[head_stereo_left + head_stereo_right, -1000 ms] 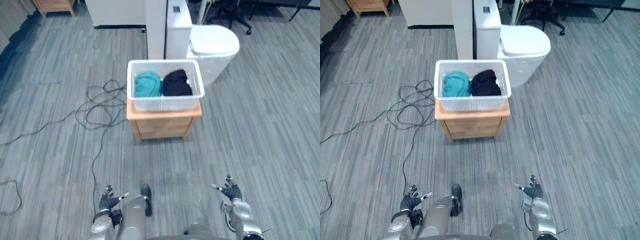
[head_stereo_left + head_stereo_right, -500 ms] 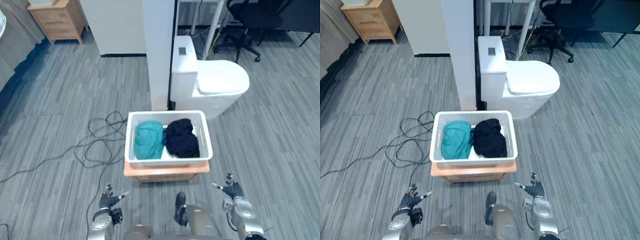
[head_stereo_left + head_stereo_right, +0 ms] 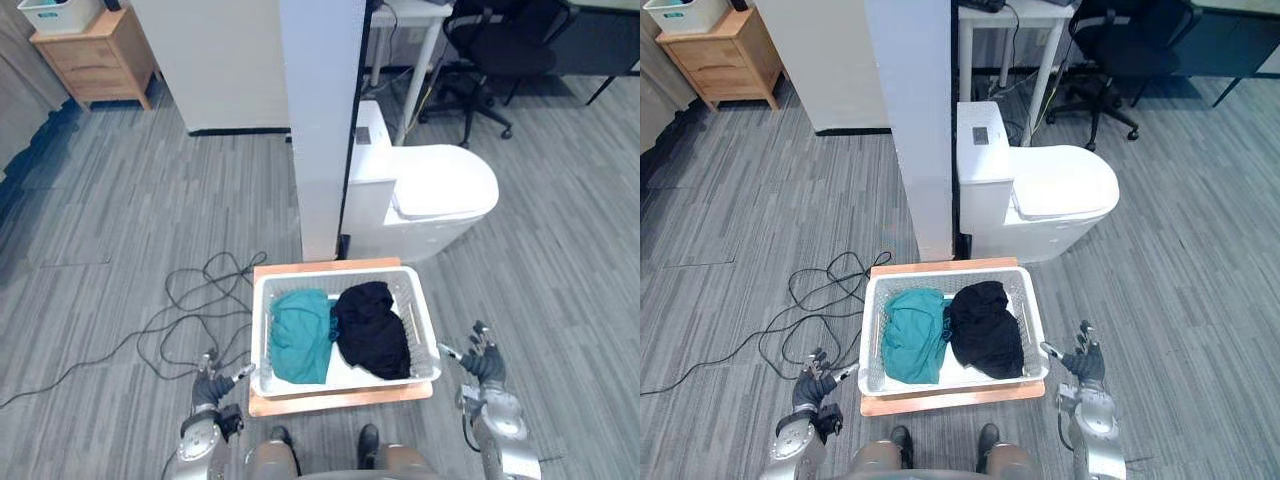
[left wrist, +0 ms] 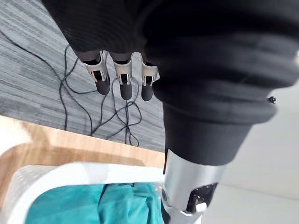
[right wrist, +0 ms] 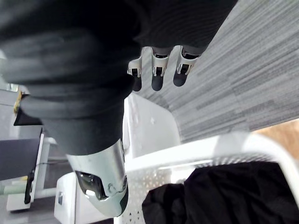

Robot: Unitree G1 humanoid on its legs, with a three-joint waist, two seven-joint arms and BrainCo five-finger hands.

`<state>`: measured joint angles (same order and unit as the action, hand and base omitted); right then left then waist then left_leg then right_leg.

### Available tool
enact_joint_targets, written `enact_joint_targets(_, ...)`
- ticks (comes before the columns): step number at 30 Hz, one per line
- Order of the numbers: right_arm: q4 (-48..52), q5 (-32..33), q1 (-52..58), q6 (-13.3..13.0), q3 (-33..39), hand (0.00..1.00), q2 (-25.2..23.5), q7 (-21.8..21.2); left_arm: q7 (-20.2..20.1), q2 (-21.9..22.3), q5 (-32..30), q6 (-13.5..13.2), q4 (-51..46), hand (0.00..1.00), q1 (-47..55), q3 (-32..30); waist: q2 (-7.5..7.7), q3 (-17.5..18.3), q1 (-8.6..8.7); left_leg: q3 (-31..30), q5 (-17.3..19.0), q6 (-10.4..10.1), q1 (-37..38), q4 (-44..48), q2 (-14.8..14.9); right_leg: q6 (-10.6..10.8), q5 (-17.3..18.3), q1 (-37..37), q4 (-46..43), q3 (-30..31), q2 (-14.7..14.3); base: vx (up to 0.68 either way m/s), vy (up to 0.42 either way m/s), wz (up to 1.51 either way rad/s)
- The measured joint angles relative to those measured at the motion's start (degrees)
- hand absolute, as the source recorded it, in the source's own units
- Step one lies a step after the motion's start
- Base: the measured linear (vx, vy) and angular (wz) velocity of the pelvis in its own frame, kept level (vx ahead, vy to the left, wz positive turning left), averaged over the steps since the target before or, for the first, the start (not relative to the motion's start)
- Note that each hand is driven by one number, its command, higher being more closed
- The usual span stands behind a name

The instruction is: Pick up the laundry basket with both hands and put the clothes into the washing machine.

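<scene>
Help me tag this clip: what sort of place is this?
Likely a mock home set in an office or lab: a white toilet on grey striped flooring, a black office chair behind it, a white plastic laundry basket on a wooden stand.

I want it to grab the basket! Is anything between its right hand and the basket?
Nothing. In the left eye view the open right hand hangs beside the laundry basket, only a sliver of grey floor between.

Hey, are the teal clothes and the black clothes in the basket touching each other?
Touching. In the left eye view the teal clothes and black clothes press together at mid-length in the laundry basket, with no gap there.
</scene>
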<state>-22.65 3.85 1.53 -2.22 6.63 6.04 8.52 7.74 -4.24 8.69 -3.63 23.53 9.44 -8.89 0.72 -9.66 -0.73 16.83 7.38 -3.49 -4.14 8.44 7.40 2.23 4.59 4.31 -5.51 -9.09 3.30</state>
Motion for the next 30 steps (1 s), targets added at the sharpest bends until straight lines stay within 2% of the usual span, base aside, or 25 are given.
enact_joint_targets(5,-10.90,-0.39,-10.24,0.40,-1.93,0.00,1.68,0.17,1.26,-1.22,-2.33,0.21,9.15,0.00,-9.55,3.55,-1.54,-1.30,-0.06,0.40,-1.65,0.14,-1.71,-1.03,-0.47,0.05,-2.26,2.26,0.87,0.70,0.37,0.01,0.028,-0.12)
enact_joint_targets(6,-14.20,-0.69,-14.32,0.57,-3.41,0.00,2.73,0.34,1.99,-1.67,-2.92,0.50,11.88,0.00,-13.41,4.60,-1.89,-2.75,-0.08,0.39,-2.81,0.01,-3.03,-1.02,-0.48,0.09,-3.66,4.05,0.81,1.42,0.49,-0.06,-0.001,-0.27)
enact_joint_targets(8,-17.26,-1.17,-18.46,0.93,-3.54,0.00,3.15,0.64,2.89,-2.04,-3.29,0.68,14.77,0.00,-17.56,4.91,-2.02,-4.43,-0.04,0.39,-3.28,0.05,-4.10,-0.72,-0.50,0.05,-4.29,5.21,0.76,1.59,0.64,-0.07,-0.009,-0.16)
enact_joint_targets(9,-20.03,-1.20,-21.84,1.08,-3.80,0.00,3.70,1.29,3.55,-2.94,-3.43,0.79,17.28,1.00,-21.48,5.85,-1.90,-6.40,0.16,0.35,-3.27,0.07,-4.86,0.45,-0.49,-0.04,-4.37,5.49,0.60,1.67,0.82,-0.11,-0.018,-0.06)
enact_joint_targets(10,-22.80,-1.19,-24.93,1.21,-3.77,1.00,4.17,1.51,3.81,-3.71,-3.59,0.88,19.09,1.00,-24.91,6.68,-1.83,-7.88,0.14,0.31,-3.26,0.07,-6.16,1.83,-0.46,-0.16,-5.02,6.27,0.53,1.81,0.75,-0.12,-0.013,-0.06)
enact_joint_targets(14,-26.69,-1.15,-31.71,2.25,-3.17,1.00,4.66,2.11,4.00,-4.99,-3.79,0.99,23.34,1.00,-32.83,7.81,-1.28,-11.37,0.26,-0.07,-2.94,0.59,-8.50,4.57,-0.32,-0.10,-5.34,8.18,-0.46,3.03,0.85,-0.13,-0.006,-0.08)
enact_joint_targets(18,-26.52,0.59,-33.38,2.48,-3.25,1.00,5.10,2.72,5.86,-6.43,-3.78,1.20,23.35,1.00,-34.29,7.91,-1.26,-12.30,0.44,-1.30,-1.72,2.00,-10.90,6.88,-0.28,-0.07,-5.36,10.09,-1.37,3.93,0.85,-0.12,0.009,-0.05)
enact_joint_targets(22,-25.29,3.38,-32.65,2.47,-3.20,1.00,5.56,3.71,6.22,-6.65,-3.55,0.94,22.20,1.00,-34.08,8.27,-1.57,-13.37,0.04,-2.50,0.71,2.01,-12.09,8.64,0.41,0.28,-5.88,11.22,-1.93,4.76,0.38,-0.14,0.031,-0.12)
enact_joint_targets(25,-18.09,4.54,-28.70,2.62,-3.30,1.00,5.38,3.82,6.21,-6.55,-2.22,1.46,17.93,1.00,-30.45,8.49,-1.50,-13.92,0.23,-1.83,0.82,2.18,-12.22,8.68,-0.22,0.86,-6.46,11.89,-2.01,5.89,0.61,-0.09,0.042,-0.11)
enact_joint_targets(28,-7.88,4.47,-21.45,2.63,-3.35,1.00,4.22,3.76,6.17,-5.84,-2.02,2.00,9.32,1.00,-23.79,8.50,-1.47,-13.90,0.36,-0.97,0.98,2.46,-12.21,8.78,-0.36,1.17,-7.19,11.81,-0.94,6.41,0.68,0.01,0.025,-0.13)
enact_joint_targets(30,-1.37,4.20,-16.58,2.62,-3.33,1.00,3.79,3.61,5.96,-5.18,-2.07,2.03,2.51,1.00,-19.30,8.56,-1.44,-13.88,1.29,-0.63,1.23,2.83,-11.93,9.07,-0.38,1.35,-7.41,11.22,-0.25,7.00,0.67,0.05,0.032,-0.10)
